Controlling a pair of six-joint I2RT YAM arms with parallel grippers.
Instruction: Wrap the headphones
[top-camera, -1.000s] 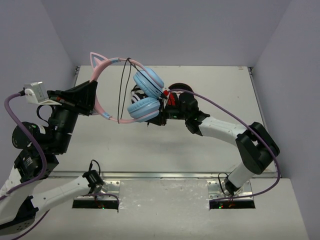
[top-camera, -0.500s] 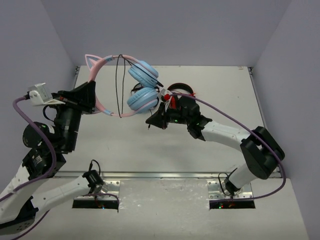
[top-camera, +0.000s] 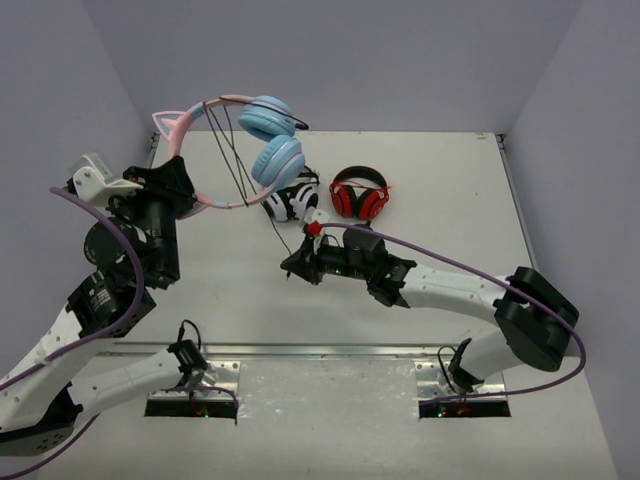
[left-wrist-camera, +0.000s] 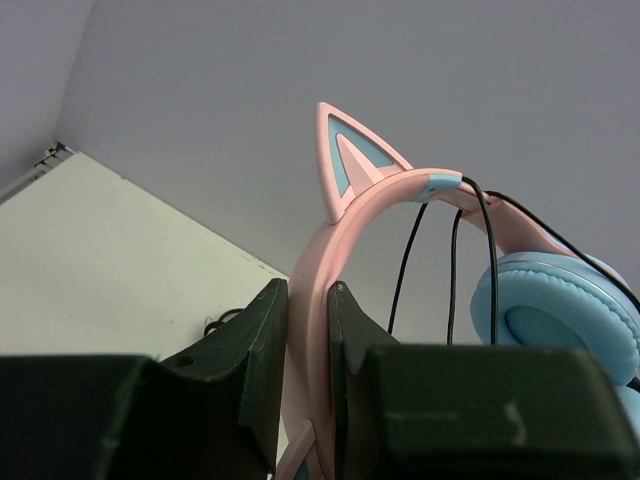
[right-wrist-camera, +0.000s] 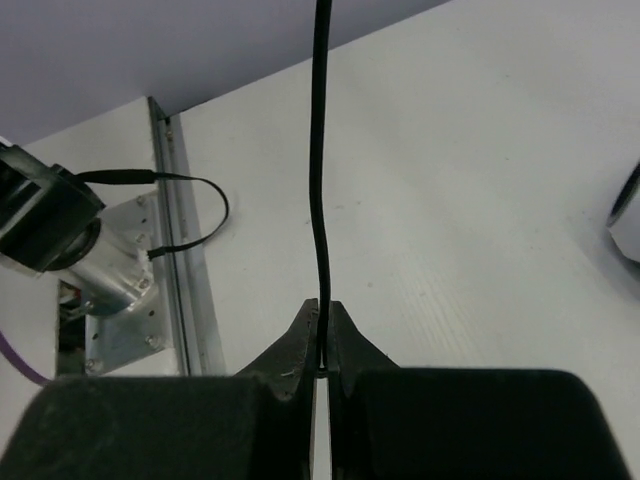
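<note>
Top view, upper left of frame: headphones (top-camera: 281, 160) held up off the table (top-camera: 450, 200); long axis runs left to right across the frame; closed end of the band at the left, both ear cups at the right, one above the other; the visible cat ear points toward the upper left corner.

Left claw (top-camera: 183, 192) clamped on the pink band at its left end; in the left wrist view the two dark fingers (left-wrist-camera: 268, 340) press either side of the band (left-wrist-camera: 308, 300).

Band smooth, hard, pink, curved; cat ear (left-wrist-camera: 350, 160) triangular, pink rim, blue inset; ear cup (left-wrist-camera: 560, 320) round, light blue, padded and soft-looking.

Cable (top-camera: 228, 155) thin, black, glossy; two strands cross the band, then one strand drops toward the lower centre of the frame.

Right claw (top-camera: 290, 268) well above the table, centre of frame; in the right wrist view its tips (right-wrist-camera: 322, 315) are pinched together on the cable (right-wrist-camera: 322, 150), which rises straight and taut toward the top edge.

White-and-black headphones (top-camera: 290, 200) and red-and-black headphones (top-camera: 360, 195) lie on the table, centre of frame, side by side.
</note>
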